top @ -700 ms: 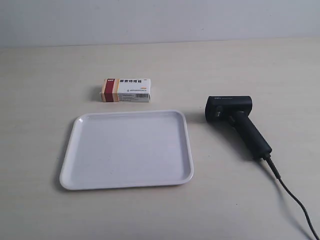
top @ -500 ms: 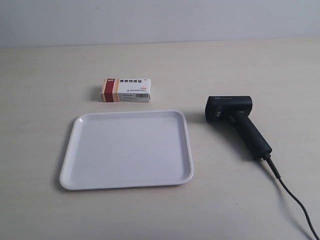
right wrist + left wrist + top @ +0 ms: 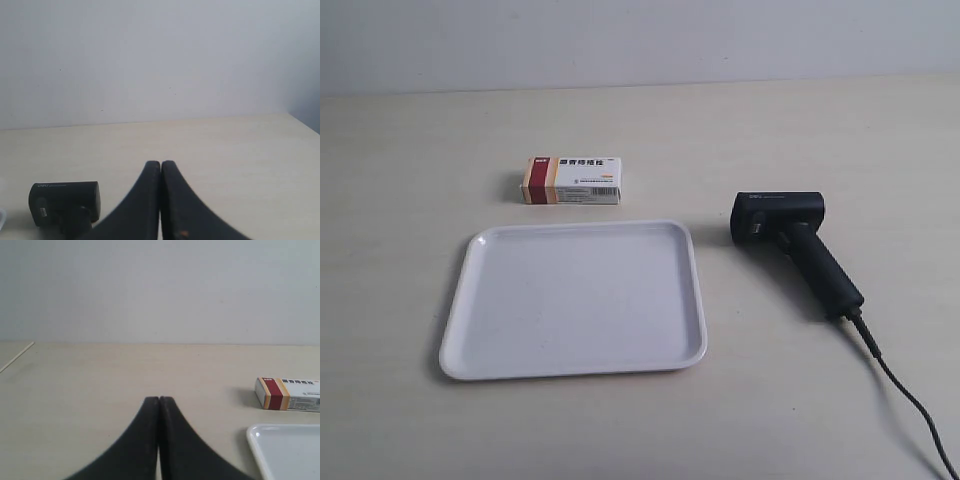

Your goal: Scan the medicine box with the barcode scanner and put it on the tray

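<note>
Exterior view, left to right. Tray sits lower left of centre, flat on the table, nothing on it. Medicine box lies just above the tray's upper edge, near it but not touching, long face up, red-orange band at its left end. Barcode scanner lies on its side right of centre, head toward the tray, handle angled to the lower right, cable trailing to the lower right corner. No arm enters this view.

Left wrist view: left gripper low centre, jaws pressed together, holding nothing; box at right edge, tray corner below it.

Right wrist view: right gripper low centre, jaws likewise closed on nothing; scanner head at lower left.

Handling, as judged: box looks light, thin card, likely to dent if squeezed hard. Best taken across its short width, mid-length, leaving the barcode face exposed. Scanner is rigid, probably heavier; grip the handle near the head, and expect drag from the cable.
</note>
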You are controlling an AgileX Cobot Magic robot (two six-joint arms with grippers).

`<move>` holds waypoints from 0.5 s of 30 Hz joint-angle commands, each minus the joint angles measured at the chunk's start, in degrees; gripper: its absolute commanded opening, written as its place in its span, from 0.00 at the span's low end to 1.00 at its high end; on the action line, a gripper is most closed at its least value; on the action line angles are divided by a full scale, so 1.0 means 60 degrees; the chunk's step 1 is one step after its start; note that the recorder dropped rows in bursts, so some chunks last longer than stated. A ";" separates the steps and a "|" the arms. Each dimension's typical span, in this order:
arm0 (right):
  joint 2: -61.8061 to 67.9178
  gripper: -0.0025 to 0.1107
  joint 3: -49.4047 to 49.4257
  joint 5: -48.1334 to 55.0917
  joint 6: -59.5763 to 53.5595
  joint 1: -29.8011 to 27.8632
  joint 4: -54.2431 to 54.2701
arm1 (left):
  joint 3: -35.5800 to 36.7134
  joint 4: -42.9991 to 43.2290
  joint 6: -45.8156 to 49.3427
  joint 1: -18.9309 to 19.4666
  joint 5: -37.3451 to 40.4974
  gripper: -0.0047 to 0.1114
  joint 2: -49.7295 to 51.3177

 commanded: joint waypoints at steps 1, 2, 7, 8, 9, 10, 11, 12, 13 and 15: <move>-0.0065 0.03 0.0043 -0.0041 -0.0007 -0.0055 -0.0001 | 0.0003 -0.0299 -0.0487 0.0029 -0.0598 0.06 -0.0056; -0.0065 0.03 0.0043 -0.0041 -0.0007 -0.0055 -0.0001 | 0.0003 -0.0352 -0.0883 0.0029 -0.0850 0.06 -0.0056; -0.0065 0.03 0.0043 -0.0609 -0.0007 -0.0055 0.0503 | 0.0003 -0.0352 -0.2823 0.0029 -0.3434 0.06 -0.0056; -0.0065 0.03 0.0043 -0.0778 -0.0007 -0.0055 0.0710 | 0.0003 -0.0329 -0.2955 0.0029 -0.3947 0.06 -0.0056; -0.0065 0.03 0.0043 -0.0854 -0.0007 -0.0055 0.1021 | 0.0003 -0.0280 -0.2998 0.0029 -0.4757 0.06 -0.0056; -0.0065 0.03 0.0043 -0.0931 -0.0007 -0.0055 0.1239 | 0.0003 -0.0280 -0.2998 0.0029 -0.5289 0.05 -0.0056; -0.0065 0.03 0.0043 -0.1043 -0.0007 -0.0055 0.1488 | 0.0003 -0.0280 -0.2878 0.0029 -0.5834 0.04 -0.0056; -0.0065 0.03 0.0043 -0.1346 -0.0007 -0.0055 0.1657 | 0.0003 -0.0322 -0.2413 0.0029 -0.6156 0.04 0.0031; -0.0065 0.03 0.0043 -0.1632 0.0021 -0.0055 0.1733 | -0.0033 -0.0501 -0.1893 0.0029 -0.6239 0.04 0.0217; -0.0065 0.03 0.0043 -0.2399 0.0358 -0.0055 0.2084 | -0.0457 -0.1777 -0.0431 0.0029 -0.6397 0.04 0.1171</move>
